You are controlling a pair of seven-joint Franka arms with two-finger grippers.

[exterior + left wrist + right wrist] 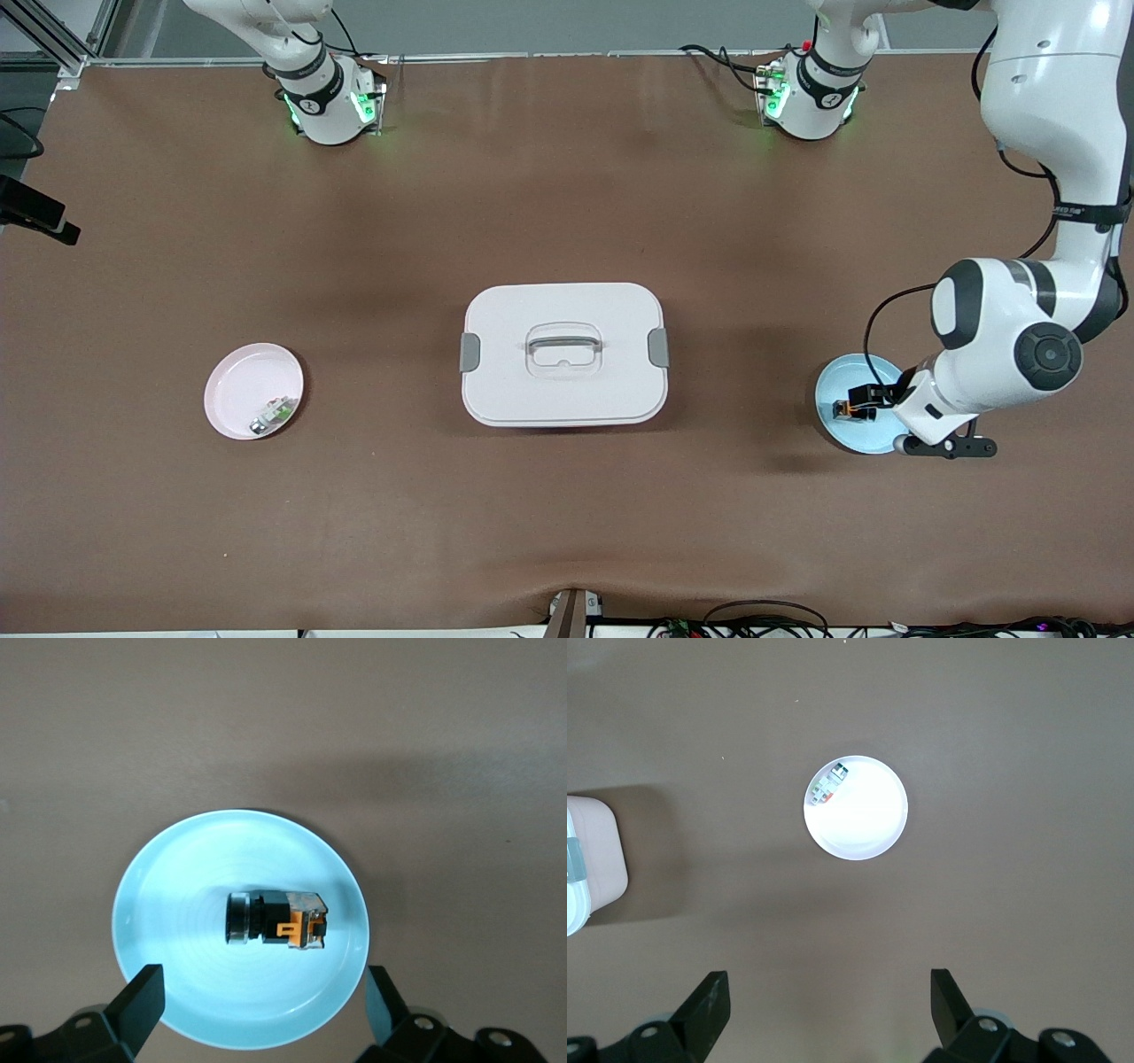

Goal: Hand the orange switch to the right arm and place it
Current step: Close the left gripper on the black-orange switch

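The orange switch [847, 409] lies on its side in a light blue plate [842, 377] toward the left arm's end of the table. In the left wrist view the orange switch [285, 921] lies near the middle of the plate [186, 886]. My left gripper [263, 985] is open and empty, a little above the plate, its fingers apart on either side of the plate's rim; it also shows in the front view [866, 400]. My right gripper [830, 988] is open and empty, high over bare table; the front view shows part of it at the far left edge.
A white lidded box [564, 354] with a handle stands mid-table. A pink plate [239, 390] holding a small green-white-silver part [275, 414] lies toward the right arm's end; the plate [868, 819] and the part [831, 787] also show in the right wrist view.
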